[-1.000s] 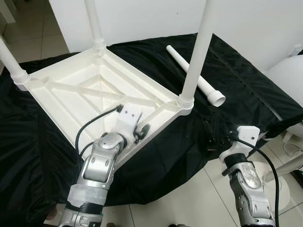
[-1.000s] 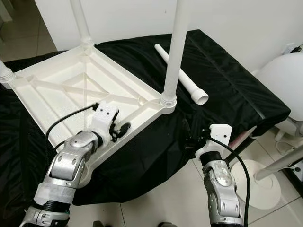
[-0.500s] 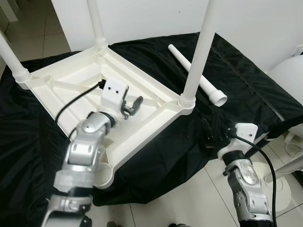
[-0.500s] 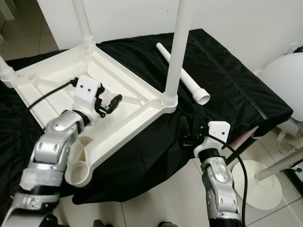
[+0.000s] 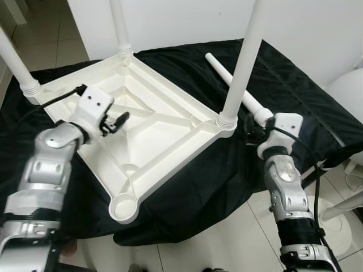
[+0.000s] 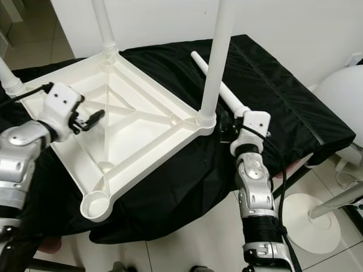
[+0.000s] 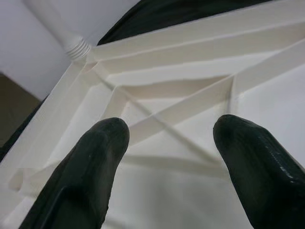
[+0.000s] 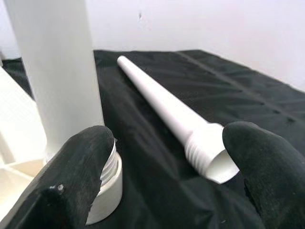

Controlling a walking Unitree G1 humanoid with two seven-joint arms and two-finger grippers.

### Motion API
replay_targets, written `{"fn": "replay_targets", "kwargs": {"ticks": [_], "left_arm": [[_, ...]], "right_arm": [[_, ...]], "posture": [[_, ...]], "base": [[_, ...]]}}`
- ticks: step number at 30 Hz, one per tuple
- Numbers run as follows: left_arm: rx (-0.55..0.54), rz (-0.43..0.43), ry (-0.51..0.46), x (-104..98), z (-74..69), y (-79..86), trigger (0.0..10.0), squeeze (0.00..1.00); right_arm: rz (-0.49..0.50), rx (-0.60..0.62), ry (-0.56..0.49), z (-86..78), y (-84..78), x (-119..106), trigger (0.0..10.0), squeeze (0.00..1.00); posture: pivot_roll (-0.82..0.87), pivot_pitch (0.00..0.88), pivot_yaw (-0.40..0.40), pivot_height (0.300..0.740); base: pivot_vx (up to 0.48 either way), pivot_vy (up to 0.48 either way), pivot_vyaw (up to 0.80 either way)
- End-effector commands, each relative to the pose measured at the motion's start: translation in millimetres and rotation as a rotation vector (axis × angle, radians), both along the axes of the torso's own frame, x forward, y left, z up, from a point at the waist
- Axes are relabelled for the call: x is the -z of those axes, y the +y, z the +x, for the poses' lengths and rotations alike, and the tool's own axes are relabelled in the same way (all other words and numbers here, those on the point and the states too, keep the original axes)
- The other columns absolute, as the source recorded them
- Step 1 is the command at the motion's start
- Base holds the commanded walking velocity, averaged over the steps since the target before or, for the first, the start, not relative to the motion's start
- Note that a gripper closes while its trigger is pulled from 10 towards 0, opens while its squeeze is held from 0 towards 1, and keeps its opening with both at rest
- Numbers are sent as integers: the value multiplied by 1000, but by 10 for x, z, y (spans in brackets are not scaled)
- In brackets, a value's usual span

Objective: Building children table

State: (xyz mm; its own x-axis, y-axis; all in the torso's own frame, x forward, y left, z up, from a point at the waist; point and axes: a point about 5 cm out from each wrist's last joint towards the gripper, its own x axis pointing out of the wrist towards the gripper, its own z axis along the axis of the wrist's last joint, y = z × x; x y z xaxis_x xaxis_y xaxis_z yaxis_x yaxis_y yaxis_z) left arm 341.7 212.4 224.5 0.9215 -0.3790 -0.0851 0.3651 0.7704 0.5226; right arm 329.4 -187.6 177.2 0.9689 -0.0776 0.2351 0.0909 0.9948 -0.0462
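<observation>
A white plastic tabletop (image 5: pixel 153 127) lies upside down on a black cloth. Three white legs stand screwed into its corners, the nearest one (image 5: pixel 241 62) at the right. The front corner socket (image 5: pixel 123 207) is empty. A loose white leg (image 5: pixel 233 89) lies on the cloth behind, threaded end toward me. My left gripper (image 5: pixel 119 120) hovers open over the tabletop's left ribs (image 7: pixel 181 109). My right gripper (image 6: pixel 224 129) is open just short of the loose leg's threaded end (image 8: pixel 209 155), beside the right standing leg (image 8: pixel 52 71).
The black cloth (image 5: pixel 295 96) drapes over a low surface and hangs to the tiled floor (image 5: pixel 227 249). A white wall stands behind. A white rounded object (image 6: pixel 340 96) and a white round base (image 6: pixel 309 218) are at the right.
My left arm has swung left and up, from the tabletop's front edge to its left ribs. My right gripper moved forward from over the cloth's front edge to the loose leg's threaded end.
</observation>
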Motion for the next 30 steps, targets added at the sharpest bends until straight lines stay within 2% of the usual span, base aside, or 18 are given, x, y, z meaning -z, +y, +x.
{"fn": "replay_targets", "kwargs": {"ticks": [1, 3, 5, 6, 7, 8, 10, 11, 13, 16, 18, 21, 25, 27, 30], "left_arm": [[-11, 49, 16, 52, -3, 82, 10000, 0], [-36, 163, 31, 66, -27, 255, 10000, 0], [-36, 163, 31, 66, -27, 255, 10000, 0], [-32, 221, 49, 94, -51, 318, 10000, 0], [-32, 221, 49, 94, -51, 318, 10000, 0], [-17, 291, 77, 138, -89, 372, 10000, 0], [30, 362, 145, 218, -165, 419, 10000, 0], [30, 362, 145, 218, -165, 419, 10000, 0], [101, 397, 255, 317, -277, 443, 10000, 0], [116, 401, 287, 343, -306, 451, 10000, 0], [194, 390, 385, 412, -415, 389, 10000, 0], [254, 409, 428, 466, -482, 324, 10000, 0], [297, 431, 434, 517, -519, 252, 10000, 0], [363, 434, 440, 576, -586, 134, 10000, 0], [441, 383, 453, 623, -675, -47, 10000, 0]], "right_arm": [[-7, 0, 11, 7, 2, 27, 10000, 0], [-9, -7, 11, 22, 32, 40, 10000, 0], [-9, -7, 11, 22, 32, 40, 10000, 0], [-10, -6, 13, 29, 37, 49, 10000, 0], [-10, -6, 13, 29, 37, 49, 10000, 0], [-11, 0, 14, 32, 31, 57, 10000, 0], [-11, 9, 13, 34, 10, 61, 10000, 0], [-11, 9, 13, 34, 10, 61, 10000, 0], [-10, 20, 8, 29, -21, 54, 10000, 0], [-10, 23, 7, 28, -30, 52, 10000, 0], [-10, 32, 8, 20, -73, 58, 10000, 0], [-11, 38, 6, 19, -103, 56, 10000, 0], [-11, 40, 2, 25, -119, 46, 10000, 0], [-13, 43, -1, 32, -136, 35, 10000, 0], [-15, 50, -5, 38, -164, 24, 10000, 0]], "posture": [[-34, 109, 33, 740], [-34, 109, 33, 740], [-34, 109, 33, 740], [-34, 109, 33, 740], [-34, 109, 33, 740], [-28, 113, 27, 740], [-29, 113, 29, 740], [-29, 113, 29, 740], [-31, 113, 31, 740], [-31, 113, 31, 740], [-26, 115, 31, 740], [-24, 114, 31, 740], [-24, 114, 31, 740], [-24, 114, 31, 740], [-25, 109, 32, 740]], "base": [[0, 0, 0], [0, 0, 0], [0, 0, 0], [0, 0, 0], [0, 0, 0], [0, 0, 0], [0, 0, 0], [0, 0, 0], [0, 0, 0], [0, 0, 0], [0, 0, 0], [0, 0, 0], [0, 0, 0], [0, 0, 0], [0, 0, 0]]}}
